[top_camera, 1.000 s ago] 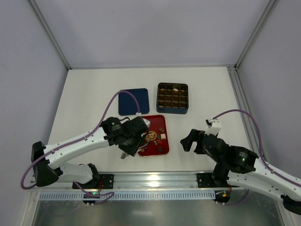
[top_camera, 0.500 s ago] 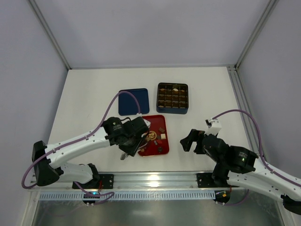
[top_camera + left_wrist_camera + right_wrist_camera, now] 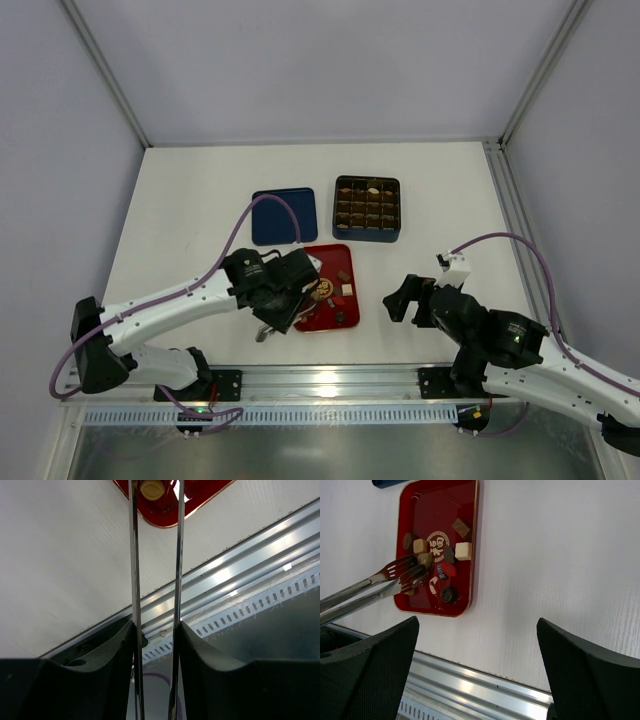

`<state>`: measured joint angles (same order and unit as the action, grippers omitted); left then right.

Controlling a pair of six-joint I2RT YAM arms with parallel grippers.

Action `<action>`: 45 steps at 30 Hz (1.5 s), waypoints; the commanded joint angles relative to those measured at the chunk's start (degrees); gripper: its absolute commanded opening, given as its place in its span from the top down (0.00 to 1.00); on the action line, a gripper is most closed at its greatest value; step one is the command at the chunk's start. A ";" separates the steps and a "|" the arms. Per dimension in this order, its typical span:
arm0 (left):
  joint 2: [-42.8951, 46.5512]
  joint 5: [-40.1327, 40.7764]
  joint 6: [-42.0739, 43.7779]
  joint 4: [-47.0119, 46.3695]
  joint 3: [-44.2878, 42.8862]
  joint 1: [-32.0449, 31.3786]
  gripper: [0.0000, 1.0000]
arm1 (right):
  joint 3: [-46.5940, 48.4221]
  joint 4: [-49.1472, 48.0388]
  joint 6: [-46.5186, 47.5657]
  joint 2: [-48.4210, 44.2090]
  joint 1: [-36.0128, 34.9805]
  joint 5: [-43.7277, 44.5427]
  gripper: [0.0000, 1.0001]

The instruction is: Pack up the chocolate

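1. Gripping the steel tongs [image 3: 133,555] by their handles, the left gripper [image 3: 155,630] has its fingers clamped on the two blades and presses them partway together. The right gripper [image 3: 400,293] hovers over the bench [image 3: 200,200] to the right of the tray, with its fingers wide apart and holding nothing.
2. From the left gripper the tongs run away from the arm bases. Their forked tips hang over the near-left part of the red tray [image 3: 435,500].
3. The chocolate lies loose on this tray. A round tan piece [image 3: 151,488] sits between the tips with a gap showing on one side, so it does not look pinched yet. A cream square [image 3: 463,551] and a dark square [image 3: 461,527] lie further up the tray.
4. The step in hand looks like picking up the tan piece. The next move calls for closing the blades gently on it, then lifting it straight up.
5. Being round, that piece has no long axis and lies flat face up. The squares sit skewed to the tray's edges.
6. Beyond the tray sit a flat blue lid [image 3: 284,215] and the dark blue box [image 3: 367,236]. Most of the box's cells look unfilled, though a few in the far row seem to hold pieces.
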<state>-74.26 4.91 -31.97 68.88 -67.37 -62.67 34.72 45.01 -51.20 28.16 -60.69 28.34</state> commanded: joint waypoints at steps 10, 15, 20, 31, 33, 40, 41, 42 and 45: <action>-0.89 1.07 1.03 1.08 -1.44 -1.40 0.69 | -0.09 -1.86 -0.66 0.23 -0.22 0.67 0.00; -0.98 1.95 1.03 1.43 -2.50 -1.49 0.73 | 0.00 -1.86 -0.74 0.14 -0.22 0.67 0.00; -0.54 2.30 1.03 2.48 -4.52 -1.49 0.75 | 0.35 -1.60 -0.57 0.14 -0.31 0.84 0.00; 0.61 3.26 0.77 3.36 -6.72 -1.49 0.75 | 0.44 -1.95 -0.39 0.40 -0.14 0.84 0.00; 0.78 3.79 0.77 3.45 -6.98 -1.49 0.75 | 0.52 -1.95 -0.30 0.40 -0.22 0.84 0.00; 0.69 4.06 0.94 3.36 -6.98 -1.49 0.75 | 0.70 -1.95 -0.22 0.67 -0.22 0.93 0.00; 0.61 4.14 1.03 3.10 -6.89 -1.49 0.75 | 0.70 -1.86 -0.13 0.67 -0.22 0.93 0.00; 0.43 4.06 1.29 3.10 -6.63 -1.49 0.75 | 0.70 -1.86 -0.13 0.75 -0.22 0.84 0.00; -0.01 4.06 1.38 2.40 -5.67 -1.49 0.75 | 0.61 -1.95 -0.22 0.67 -0.22 0.84 0.00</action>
<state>-75.24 7.94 -31.05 71.66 -72.29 -63.81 34.68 45.01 -51.18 28.16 -60.69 28.36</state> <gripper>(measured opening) 0.310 0.996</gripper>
